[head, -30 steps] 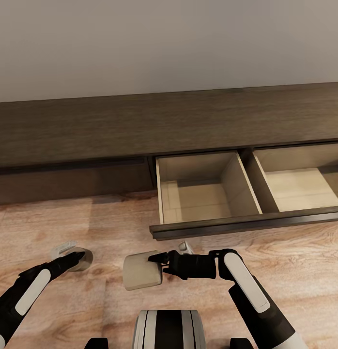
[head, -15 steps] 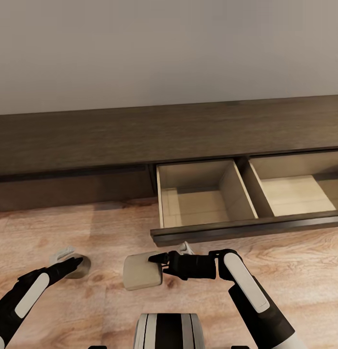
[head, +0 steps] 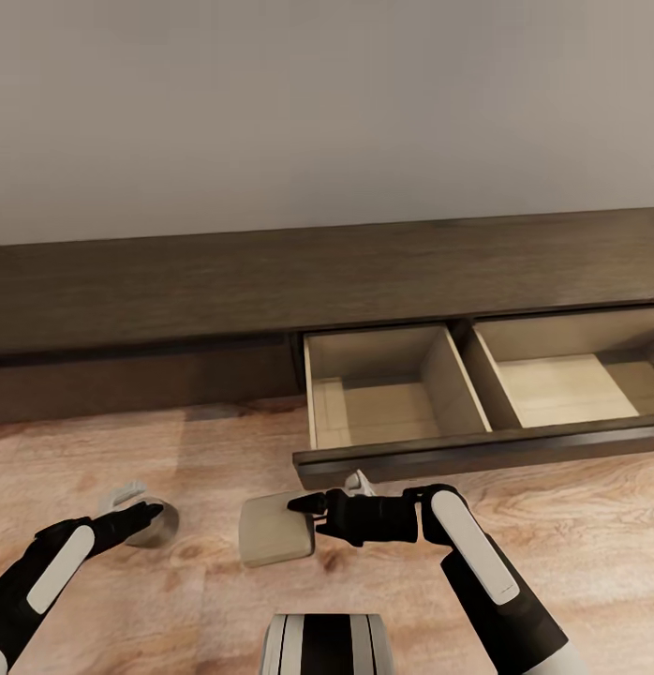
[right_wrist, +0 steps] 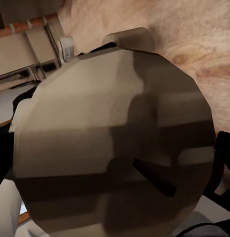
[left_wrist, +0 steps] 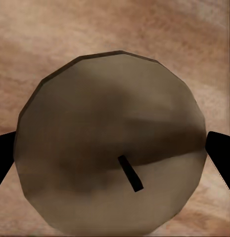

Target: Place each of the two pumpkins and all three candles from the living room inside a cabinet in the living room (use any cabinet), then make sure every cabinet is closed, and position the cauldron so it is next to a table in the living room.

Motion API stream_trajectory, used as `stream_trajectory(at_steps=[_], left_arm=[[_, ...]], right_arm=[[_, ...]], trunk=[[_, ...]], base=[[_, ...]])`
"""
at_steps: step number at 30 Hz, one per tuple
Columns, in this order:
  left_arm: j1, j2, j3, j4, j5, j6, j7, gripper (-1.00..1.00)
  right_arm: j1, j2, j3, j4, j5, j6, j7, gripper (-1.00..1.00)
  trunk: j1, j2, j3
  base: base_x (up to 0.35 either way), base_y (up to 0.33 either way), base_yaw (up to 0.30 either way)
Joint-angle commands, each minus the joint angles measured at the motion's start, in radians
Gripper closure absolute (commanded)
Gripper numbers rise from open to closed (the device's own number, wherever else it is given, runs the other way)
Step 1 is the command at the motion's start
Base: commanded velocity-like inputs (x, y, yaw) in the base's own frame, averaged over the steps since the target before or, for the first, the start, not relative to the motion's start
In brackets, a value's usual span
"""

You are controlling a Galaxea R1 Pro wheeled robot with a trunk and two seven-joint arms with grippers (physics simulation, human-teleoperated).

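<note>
I hold one stubby pale grey-white candle (head: 275,528) clamped in my right gripper (head: 306,507), just short of the long low dark-brown wooden cabinet (head: 271,281), whose wide drawer (head: 458,450) stands pulled out with its pale beige compartments bare. My left gripper (head: 147,514) closes on a second pale candle (head: 151,525) above the light wood-plank floor (head: 111,450).

To do this well, I judge I should lift the right candle clear over the dark drawer front, carry it above the nearer compartment and only then let go, so it does not catch the lip.

In the right wrist view that candle (right_wrist: 115,143) sits between my fingers (right_wrist: 221,163), dark wick facing the camera. In the left wrist view the other candle (left_wrist: 110,143) touches the fingertips (left_wrist: 221,153) on both sides.
</note>
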Motion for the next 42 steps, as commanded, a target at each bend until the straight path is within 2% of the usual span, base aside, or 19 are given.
stream_trajectory(at_steps=[1, 9, 18, 26, 34, 40, 42], left_arm=[[0.0, 0.001, -0.004, -0.002, 0.01, 0.004, 0.01, 1.0], [0.0, 0.004, -0.004, -0.003, 0.014, 0.012, 0.011, 1.0], [0.0, 0.008, -0.001, -0.008, 0.015, 0.056, 0.011, 1.0], [0.0, 0.008, 0.048, -0.01, 0.015, 0.099, 0.013, 1.0], [0.0, 0.009, 0.055, -0.01, 0.015, 0.109, 0.013, 1.0], [0.0, 0.009, 0.057, -0.035, 0.017, 0.11, 0.013, 1.0], [0.0, 0.01, 0.057, -0.038, 0.03, 0.11, 0.013, 1.0]], right_arm=[[-0.001, -0.001, 0.001, 0.001, -0.013, -0.001, -0.01, 1.0], [-0.001, 0.002, 0.022, 0.012, -0.017, 0.001, -0.011, 1.0], [-0.001, 0.005, 0.026, 0.096, -0.013, -0.002, -0.011, 1.0], [-0.001, 0.007, 0.026, 0.11, -0.012, -0.003, -0.011, 1.0], [-0.001, 0.007, 0.026, 0.107, -0.01, -0.003, -0.011, 1.0], [-0.001, 0.007, 0.026, 0.109, -0.01, -0.003, -0.012, 1.0], [-0.001, 0.008, 0.026, 0.11, -0.01, -0.003, -0.012, 1.0]], trunk=[[-0.001, 0.0, 0.003], [-0.004, 0.002, 0.034], [-0.008, 0.004, 0.069], [-0.012, 0.006, 0.1], [-0.015, 0.008, 0.131], [-0.015, 0.008, 0.131], [-0.015, 0.008, 0.131]], base=[[0.0, 0.0, 0.0], [0.0, 0.0, 0.0], [0.0, 0.0, 0.0], [0.0, 0.0, 0.0], [0.0, 0.0, 0.0], [0.0, 0.0, 0.0], [0.0, 0.0, 0.0]])
